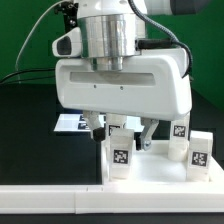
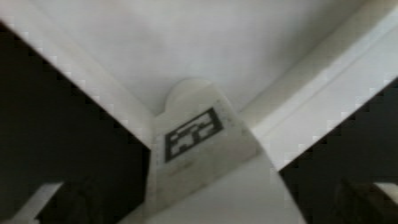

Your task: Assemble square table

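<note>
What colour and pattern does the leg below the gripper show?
The short white blocky leg carries a black-and-white square tag; clearest in the wrist view.

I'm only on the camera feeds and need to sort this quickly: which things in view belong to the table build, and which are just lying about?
Part of the job:
- square tabletop, low on the table
- tagged leg at the gripper; seen close in the wrist view
- two more tagged legs on the exterior view's right

Not part of it:
- marker board, flat behind
- white rail along the front
</note>
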### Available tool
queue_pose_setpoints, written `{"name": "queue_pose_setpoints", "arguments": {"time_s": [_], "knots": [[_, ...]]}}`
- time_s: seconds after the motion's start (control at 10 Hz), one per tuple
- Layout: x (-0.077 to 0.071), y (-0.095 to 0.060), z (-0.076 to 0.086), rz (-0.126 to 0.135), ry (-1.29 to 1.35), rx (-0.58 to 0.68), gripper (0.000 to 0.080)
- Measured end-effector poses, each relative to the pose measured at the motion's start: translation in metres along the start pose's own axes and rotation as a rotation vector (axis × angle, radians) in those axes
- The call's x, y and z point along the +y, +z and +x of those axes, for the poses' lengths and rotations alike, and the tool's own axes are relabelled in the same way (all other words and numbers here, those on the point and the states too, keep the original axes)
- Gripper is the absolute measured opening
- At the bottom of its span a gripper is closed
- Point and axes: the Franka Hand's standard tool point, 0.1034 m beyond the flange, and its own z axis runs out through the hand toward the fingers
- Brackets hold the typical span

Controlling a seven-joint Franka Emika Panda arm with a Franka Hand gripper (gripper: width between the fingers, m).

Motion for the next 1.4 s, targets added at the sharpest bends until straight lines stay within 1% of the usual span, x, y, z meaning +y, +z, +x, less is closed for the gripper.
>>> {"name": "queue_pose_setpoints", "arguments": {"time_s": [0.1,0.2,0.3,0.4,0.5,0.6,0.7,0.8,0.9,1.1,1.2,1.3,1.4], "knots": [[0.0006,0.0,0.0004,0.0,-0.069,0.0,0.0649],[0.0006,0.0006,0.0014,-0.011,-0.227,0.009,0.0649],[-0.0019,0.002,0.0021,-0.019,-0.456,0.022,0.0649],[-0.0024,0.0025,0.0014,-0.015,-0.431,0.021,0.0649],[-0.0019,0.0024,0.0018,-0.016,-0.432,0.021,0.0521],[-0.0019,0.0025,0.0018,-0.015,-0.412,0.021,0.0521],[-0.0021,0.0026,0.0015,-0.014,-0.324,0.021,0.0384],[-0.0013,0.0027,0.0021,-0.014,-0.236,0.022,0.0284],[-0.0007,0.0024,0.0026,-0.015,-0.135,0.024,0.0284],[0.0004,0.0024,0.0017,-0.029,0.136,0.037,0.0284],[0.0013,0.0031,-0.0014,-0.027,0.373,0.043,0.0284],[0.0013,0.0032,-0.0046,-0.021,0.625,0.043,0.0284],[0.0013,0.0036,-0.0037,-0.021,0.804,0.027,0.0284]]}}
